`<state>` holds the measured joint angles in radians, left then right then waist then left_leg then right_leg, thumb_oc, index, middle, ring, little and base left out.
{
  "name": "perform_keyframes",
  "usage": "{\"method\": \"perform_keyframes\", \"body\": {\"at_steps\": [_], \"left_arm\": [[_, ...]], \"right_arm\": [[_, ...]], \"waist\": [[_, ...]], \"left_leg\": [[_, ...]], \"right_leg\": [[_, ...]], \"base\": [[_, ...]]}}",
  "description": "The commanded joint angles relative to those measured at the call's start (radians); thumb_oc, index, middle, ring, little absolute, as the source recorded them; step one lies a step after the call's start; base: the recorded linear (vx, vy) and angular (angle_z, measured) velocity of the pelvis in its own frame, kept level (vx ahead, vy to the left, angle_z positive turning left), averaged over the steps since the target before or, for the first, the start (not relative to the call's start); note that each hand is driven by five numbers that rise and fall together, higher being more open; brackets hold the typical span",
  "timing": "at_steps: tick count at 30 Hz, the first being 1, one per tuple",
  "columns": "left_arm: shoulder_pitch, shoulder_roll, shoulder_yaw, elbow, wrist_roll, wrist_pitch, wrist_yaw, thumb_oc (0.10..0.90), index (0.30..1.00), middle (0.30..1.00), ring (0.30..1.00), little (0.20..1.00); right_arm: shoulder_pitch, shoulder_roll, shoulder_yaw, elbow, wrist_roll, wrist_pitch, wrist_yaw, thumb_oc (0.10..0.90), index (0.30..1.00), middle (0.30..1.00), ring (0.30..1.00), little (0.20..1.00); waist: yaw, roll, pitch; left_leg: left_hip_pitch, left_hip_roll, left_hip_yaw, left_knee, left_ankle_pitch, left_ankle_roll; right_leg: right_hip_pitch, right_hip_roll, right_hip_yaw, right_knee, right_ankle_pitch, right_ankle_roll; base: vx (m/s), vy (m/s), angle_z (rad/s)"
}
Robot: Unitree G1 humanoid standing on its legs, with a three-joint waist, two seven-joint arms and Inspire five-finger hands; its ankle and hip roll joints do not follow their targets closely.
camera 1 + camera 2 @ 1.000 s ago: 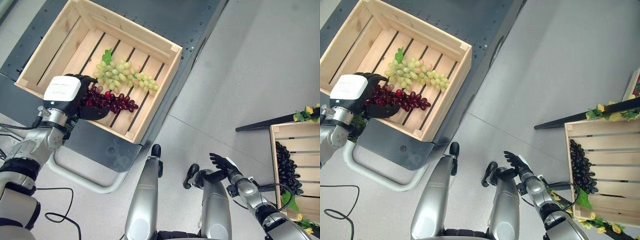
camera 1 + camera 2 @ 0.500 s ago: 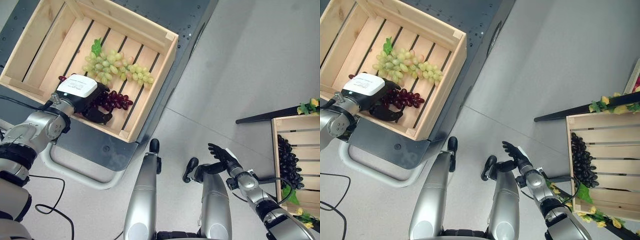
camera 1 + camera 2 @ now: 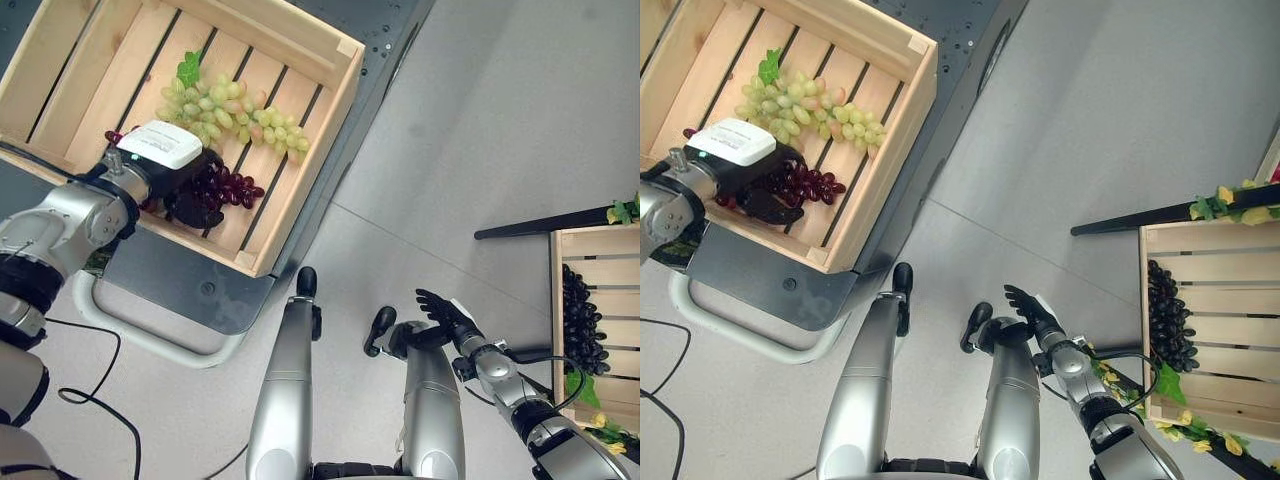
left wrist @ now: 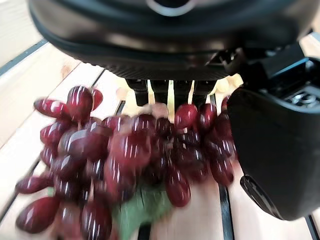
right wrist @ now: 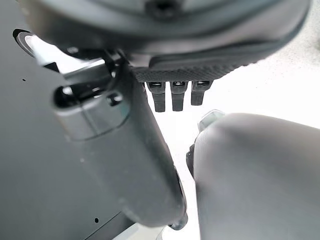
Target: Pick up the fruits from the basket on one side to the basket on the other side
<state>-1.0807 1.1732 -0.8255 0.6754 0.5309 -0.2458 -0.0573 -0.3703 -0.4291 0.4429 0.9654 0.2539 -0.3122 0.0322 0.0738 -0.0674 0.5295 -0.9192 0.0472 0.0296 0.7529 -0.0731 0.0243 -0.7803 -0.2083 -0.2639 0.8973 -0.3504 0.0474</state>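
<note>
A wooden crate [image 3: 312,148] on my left holds a green grape bunch [image 3: 225,105] and a red grape bunch [image 3: 234,187]. My left hand [image 3: 165,165] is down inside this crate over the near end of the red bunch. Its fingers and thumb [image 3: 197,215] are spread open over the bunch, and the far end sticks out past them. In the left wrist view the red grapes [image 4: 130,160] lie between the fingers and the thumb [image 4: 280,150]. My right hand [image 3: 440,310] hangs low in front of me, open and holding nothing. A second crate [image 3: 556,290] on the right holds black grapes [image 3: 580,330].
The left crate stands on a dark metal cart [image 3: 190,285] with a pale tube rail [image 3: 150,340] at its near edge. A black bar [image 3: 540,225] lies on the grey floor by the right crate, which has yellow flowers and leaves [image 3: 605,435] on it.
The camera has shifted, so the left crate sits higher in the picture. My left hand has settled further over the red grapes. The right hand has barely moved.
</note>
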Motion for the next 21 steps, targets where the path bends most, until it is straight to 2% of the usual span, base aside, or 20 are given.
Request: {"method": "perform_keyframes", "body": {"at_steps": [1, 2, 5, 13, 21], "left_arm": [[-0.011, 0.046, -0.04, 0.082, 0.081, 0.15, -0.112, 0.568, 0.552, 0.552, 0.552, 0.552], [-0.023, 0.04, -0.053, 0.095, 0.088, 0.161, -0.129, 0.4, 0.3, 0.3, 0.3, 0.3], [-0.037, 0.032, -0.068, 0.098, 0.093, 0.181, -0.148, 0.4, 0.3, 0.3, 0.3, 0.3], [-0.044, 0.042, -0.071, 0.084, 0.145, 0.181, -0.127, 0.4, 0.3, 0.3, 0.3, 0.3], [0.06, 0.049, 0.014, 0.134, 0.165, 0.078, -0.048, 0.4, 0.3, 0.3, 0.3, 0.3]], "right_arm": [[0.036, -0.08, -0.033, -0.032, 0.079, -0.077, -0.04, 0.8, 0.9, 0.9, 0.9, 0.9], [0.034, -0.08, -0.033, -0.028, 0.079, -0.087, -0.034, 0.8, 0.9, 0.9, 0.9, 0.9], [0.028, -0.081, -0.029, -0.031, 0.086, -0.096, -0.03, 0.8, 0.9, 0.9, 0.9, 0.9], [0.03, -0.072, -0.034, -0.041, 0.091, -0.123, -0.01, 0.8, 0.9, 0.9, 0.9, 0.9], [0.046, -0.064, -0.038, -0.081, 0.085, -0.115, -0.017, 0.8, 0.9, 0.9, 0.9, 0.9]], "waist": [[-0.004, 0.004, -0.01], [-0.007, 0.002, -0.01], [-0.008, 0.004, -0.01], [-0.004, 0.006, -0.01], [0.001, 0.014, -0.01]], "left_leg": [[0.1, -0.028, 0.071, 0.005, -0.191, 0.039], [0.099, -0.026, 0.071, 0.003, -0.192, 0.039], [0.105, -0.024, 0.074, -0.002, -0.19, 0.036], [0.168, -0.024, 0.07, -0.035, -0.185, 0.029], [0.32, -0.027, 0.075, -0.086, -0.183, 0.022]], "right_leg": [[0.004, 0.035, -0.009, -0.042, 0.128, -0.001], [0.001, 0.034, -0.009, -0.041, 0.128, 0.0], [0.009, 0.033, -0.011, -0.05, 0.127, -0.001], [0.065, 0.029, -0.017, -0.083, 0.134, 0.005], [0.207, 0.023, -0.019, -0.143, 0.129, 0.007]], "base": [[0.0, 0.0, 0.0], [0.0, 0.0, 0.0], [0.0, 0.0, 0.0], [-0.02, -0.04, 0.0], [-0.01, -0.036, -0.02]]}}
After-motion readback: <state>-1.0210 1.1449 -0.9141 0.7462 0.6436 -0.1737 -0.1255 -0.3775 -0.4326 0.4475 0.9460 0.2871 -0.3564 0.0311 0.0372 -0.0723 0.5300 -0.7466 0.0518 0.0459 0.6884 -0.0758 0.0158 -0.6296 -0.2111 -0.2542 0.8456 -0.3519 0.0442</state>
